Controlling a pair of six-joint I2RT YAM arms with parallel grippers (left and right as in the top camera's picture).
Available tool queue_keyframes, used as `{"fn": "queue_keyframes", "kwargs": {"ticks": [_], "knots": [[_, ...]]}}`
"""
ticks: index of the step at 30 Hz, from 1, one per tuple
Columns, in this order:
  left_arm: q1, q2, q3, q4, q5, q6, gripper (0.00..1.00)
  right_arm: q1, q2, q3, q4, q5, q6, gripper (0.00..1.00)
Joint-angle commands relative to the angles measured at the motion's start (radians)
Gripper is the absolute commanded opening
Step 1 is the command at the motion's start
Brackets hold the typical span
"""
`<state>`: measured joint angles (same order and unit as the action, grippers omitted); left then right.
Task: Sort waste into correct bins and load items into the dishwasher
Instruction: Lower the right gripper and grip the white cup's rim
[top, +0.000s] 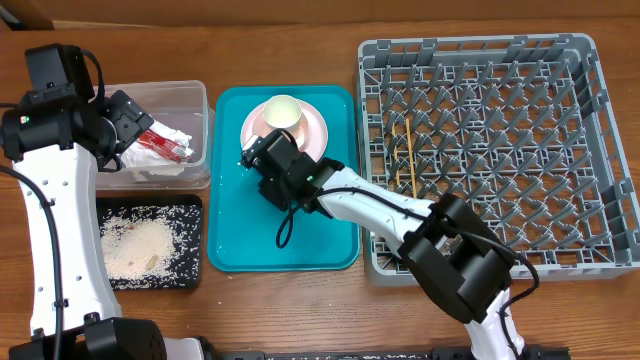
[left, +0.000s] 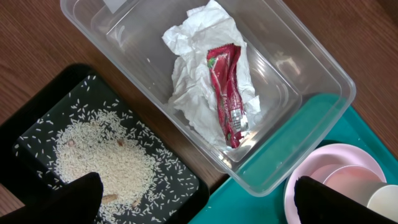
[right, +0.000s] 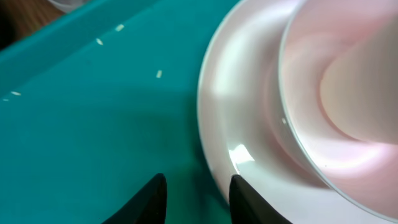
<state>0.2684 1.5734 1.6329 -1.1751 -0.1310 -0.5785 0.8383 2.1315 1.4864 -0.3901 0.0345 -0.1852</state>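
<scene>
A: Wooden tabletop, teal tray in the middle, grey dish rack on the right. What's the worry?

B: The pink plate. It sits at the far end of the teal tray w/ the small pink bowl on it and the cream cup in the bowl. The right hand is low at the plate's rim, fingers fairly close together, and the rim seems to run into the gap. Clamped or just short? Can't tell.

A: And if it lifts by that rim?

B: Prob. the plate tips and bowl + cup slide off. The lip is thin, the glaze is glossy, and the grip is at one edge only w/ a load on top. It could also slip free. Or the plate could scoot across the tray if a finger pushes it instead of getting under.

A: Left hand?

B: Fingers wide apart, holding nothing, above the clear tub and black tray. It's no support for the stack.

A: How does the plate look?

B: Pale pink, round, shiny, w/ a shallow raised rim. It looks clean. A few rice grains lie on the teal beside it.

A: The rest?

B: Napkin + red packet are in the tub, the rice pile is in the black tray, and the chopsticks are in the rack.
</scene>
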Motion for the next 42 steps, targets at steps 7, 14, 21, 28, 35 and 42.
{"fn": "queue_keyframes", "kwargs": {"ticks": [7,14,21,28,35,42], "knots": [[0.0,0.003,0.018,0.001,0.001,-0.02,1.0,-0.003,0.035,-0.001,0.002,0.009,-0.006,0.28],[0.0,0.003,0.018,0.001,0.001,-0.02,1.0,-0.003,0.035,-0.001,-0.024,0.009,-0.005,0.24],[0.0,0.003,0.018,0.001,0.001,-0.02,1.0,0.015,0.034,0.0,-0.101,-0.002,0.002,0.24],[0.0,0.003,0.018,0.001,0.001,-0.02,1.0,0.061,0.029,0.001,-0.208,-0.135,0.069,0.26],[0.0,0.003,0.018,0.001,0.001,-0.02,1.0,0.078,0.01,0.002,-0.25,-0.222,0.112,0.28],[0.0,0.003,0.018,0.001,0.001,-0.021,1.0,0.074,-0.072,0.002,-0.252,-0.253,0.138,0.32]]}}
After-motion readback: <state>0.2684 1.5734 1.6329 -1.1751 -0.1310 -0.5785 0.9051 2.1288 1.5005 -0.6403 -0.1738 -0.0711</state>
